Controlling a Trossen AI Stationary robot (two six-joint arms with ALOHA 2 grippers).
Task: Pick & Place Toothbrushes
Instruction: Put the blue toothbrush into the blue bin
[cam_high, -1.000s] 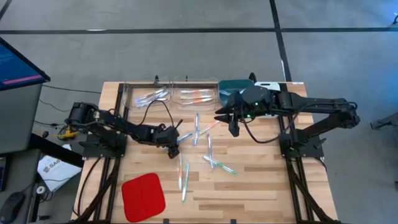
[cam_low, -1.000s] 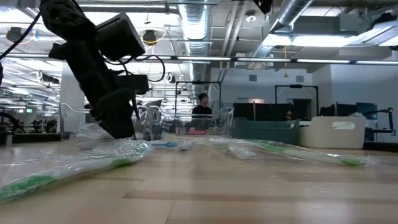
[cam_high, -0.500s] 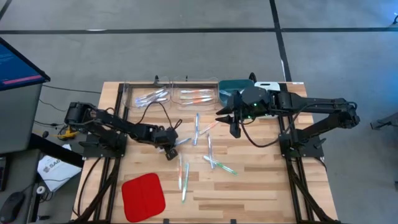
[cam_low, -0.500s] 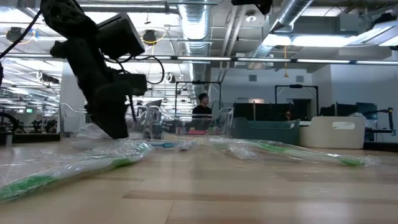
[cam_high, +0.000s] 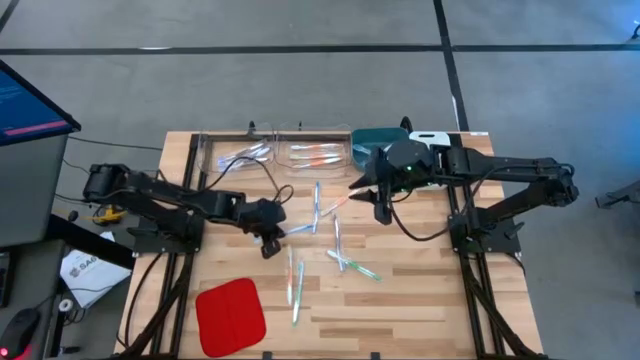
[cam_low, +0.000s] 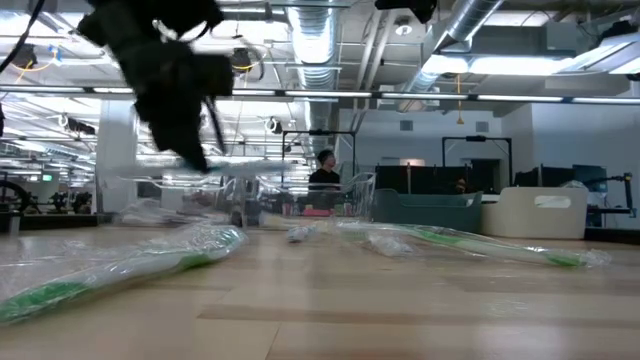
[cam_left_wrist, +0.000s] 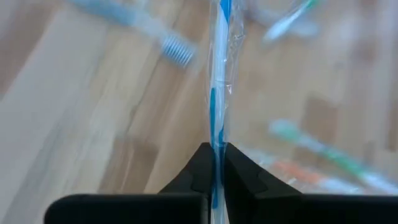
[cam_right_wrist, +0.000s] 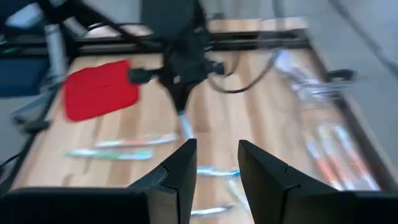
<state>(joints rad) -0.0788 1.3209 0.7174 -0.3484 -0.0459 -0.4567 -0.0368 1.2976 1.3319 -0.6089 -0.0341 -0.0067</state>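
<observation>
Your left pincer (cam_high: 268, 238): over the left-centre of the counter (cam_high: 420, 300), fingers (cam_left_wrist: 239, 174) pinched onto a blue-and-white wrapped toothbrush (cam_left_wrist: 219, 93); in the low view the brush sticks out level from the pincer, clear of the wood.

Your right pincer (cam_high: 380, 207): hovering above the far right part of the counter, just in front of the teal bin (cam_high: 378, 137), fingers (cam_right_wrist: 180, 171) parted with nothing between them.

Loose toothbrushes on the counter: a cluster at centre, among them a blue-accented one (cam_high: 316, 206), an orange-tipped one (cam_high: 338, 204), a green-accented one (cam_high: 355, 266) and a pair lying side by side nearer the front edge (cam_high: 295, 285). Exact count uncertain, as the clear wrappers blend into the wood.

Binned toothbrushes: pale ones in the left clear tray (cam_high: 240, 155); orange-accented ones in the neighbouring clear tray (cam_high: 315, 155).

Other items: white bin (cam_high: 430, 138) beside the teal one; red square pad (cam_high: 230, 315) at the near left corner of the counter.

Background, low view: a person (cam_low: 323, 172) seated far behind the counter
</observation>
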